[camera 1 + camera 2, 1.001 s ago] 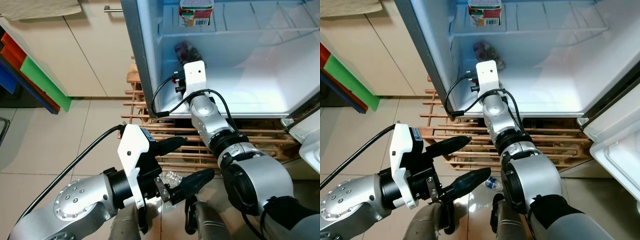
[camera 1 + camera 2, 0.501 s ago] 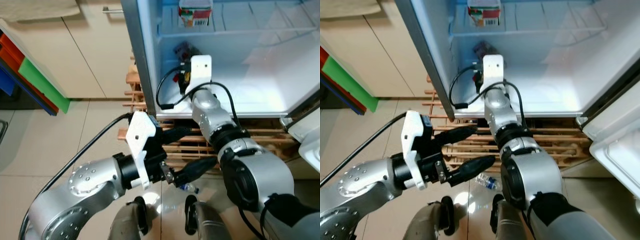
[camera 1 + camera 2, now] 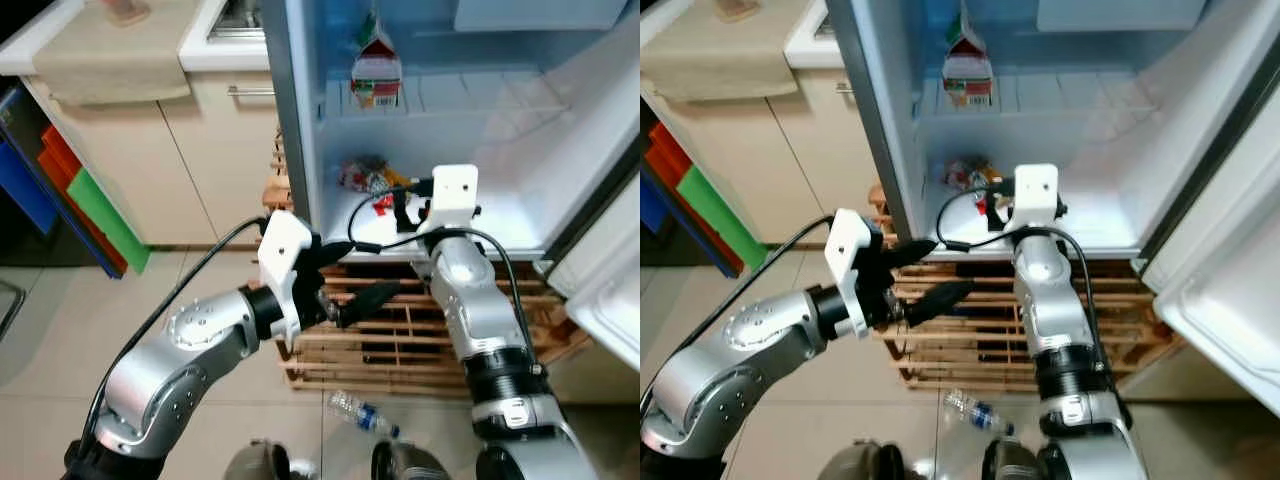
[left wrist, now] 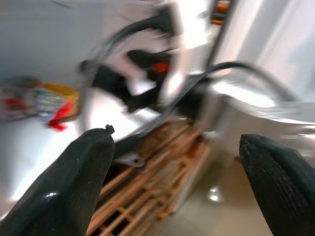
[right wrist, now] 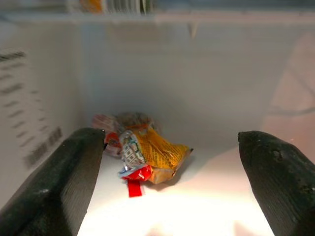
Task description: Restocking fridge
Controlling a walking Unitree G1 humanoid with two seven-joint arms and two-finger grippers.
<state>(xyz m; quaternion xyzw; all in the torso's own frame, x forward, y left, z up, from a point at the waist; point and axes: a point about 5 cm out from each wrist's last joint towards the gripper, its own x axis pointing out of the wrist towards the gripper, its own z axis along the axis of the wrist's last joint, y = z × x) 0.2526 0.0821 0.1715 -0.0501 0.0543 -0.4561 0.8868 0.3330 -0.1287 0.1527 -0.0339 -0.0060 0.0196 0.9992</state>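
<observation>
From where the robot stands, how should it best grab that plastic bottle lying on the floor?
Probably around the middle of its body, coming straight down from above. The plastic bottle lies on its side on the tiles in front of the wooden pallet, so its round flanks face sideways, and the open left hand could close across them.

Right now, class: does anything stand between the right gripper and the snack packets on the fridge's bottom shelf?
Nothing visible does. The right gripper is open, pointing straight at the snack packets lying on the white shelf floor, with bare shelf between them.
</observation>
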